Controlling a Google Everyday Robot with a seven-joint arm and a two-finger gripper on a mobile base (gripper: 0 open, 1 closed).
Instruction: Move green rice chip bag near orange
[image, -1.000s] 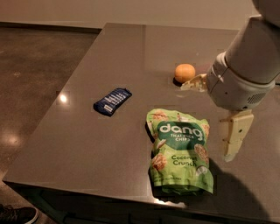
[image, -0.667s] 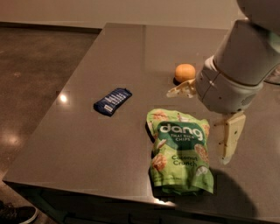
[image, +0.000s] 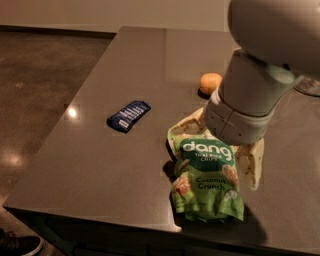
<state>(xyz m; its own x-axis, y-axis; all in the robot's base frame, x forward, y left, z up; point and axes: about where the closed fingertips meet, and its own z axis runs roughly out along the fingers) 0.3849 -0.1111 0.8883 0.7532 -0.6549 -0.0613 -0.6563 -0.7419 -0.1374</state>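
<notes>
Dark grey tabletop (image: 125, 60), glossy, one light glint near its left edge. Green rice chip bag (image: 205, 177) lies flat, face up, close to the near edge and right of centre. Print: "dang" in large white letters, a small line "THAI RICE CHIPS" under it, then "Coconut Crunch" lower down, with chip pictures on either side. Lettering reads upright from the camera. Long axis runs far to near: top seam towards the far side, crumpled bottom seam at the near edge, the whole bag leaning a little to the right. Orange (image: 210, 82) sits farther back, beyond the bag's top, apart from it and partly behind the arm. Small dark-blue wrapped bar (image: 128, 115) lies to the left of the bag, well apart, set diagonally; white marks on it, not legible. Tool (image: 251, 162) is low over the bag's upper right; a cream part of it shows just beside the bag's right edge. The broad white wrist housing covers much of the rest, but another cream part shows at the bag's upper left edge, so the tool is apart.
</notes>
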